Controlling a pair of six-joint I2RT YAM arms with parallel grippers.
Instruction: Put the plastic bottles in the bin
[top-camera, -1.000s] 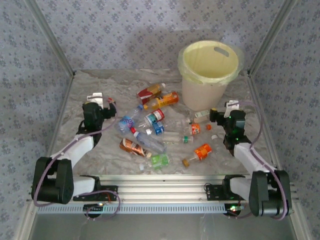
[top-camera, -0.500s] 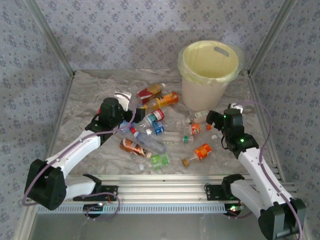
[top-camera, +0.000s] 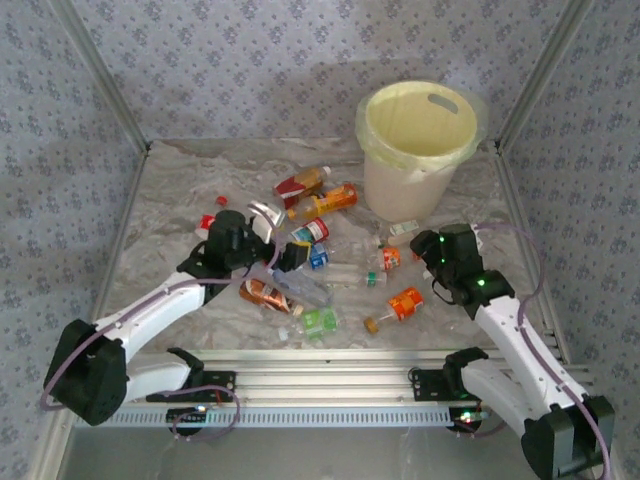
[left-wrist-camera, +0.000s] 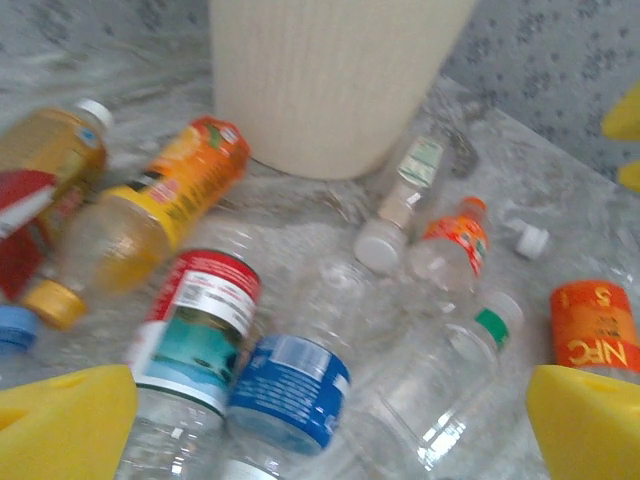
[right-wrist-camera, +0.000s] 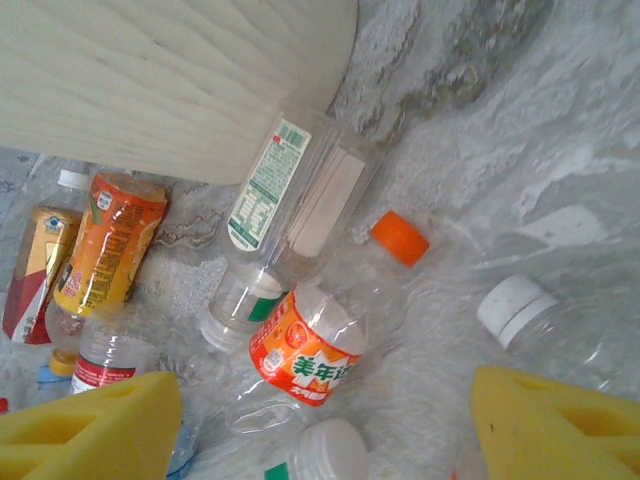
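**Bottles scattered ahead of two open grippers, bin beyond**

The plastic bottles (top-camera: 318, 262) lie heaped on the marbled table (top-camera: 170, 190). A red-labelled bottle (left-wrist-camera: 197, 328) and a blue-labelled bottle (left-wrist-camera: 287, 390) sit between the left gripper's (top-camera: 285, 254) spread jaws, with the bin (left-wrist-camera: 330, 80) straight ahead. The right gripper's (top-camera: 425, 250) jaws, also apart, frame an orange-labelled bottle (right-wrist-camera: 305, 357). Ahead of it, a green-labelled bottle (right-wrist-camera: 290, 200) lies against the bin.

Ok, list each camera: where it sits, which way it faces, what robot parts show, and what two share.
Top external: above and behind the robot, looking down across the table at the plastic bottles and bin; both arms, left gripper, right gripper.
Left wrist: low over the pile, facing the bin's wall; open yellow fingertips at bottom corners.
Right wrist: tilted down at bottles beside the bin; open yellow fingertips.
Shared: both wrist views hold the green-labelled clear bottle by the bin.
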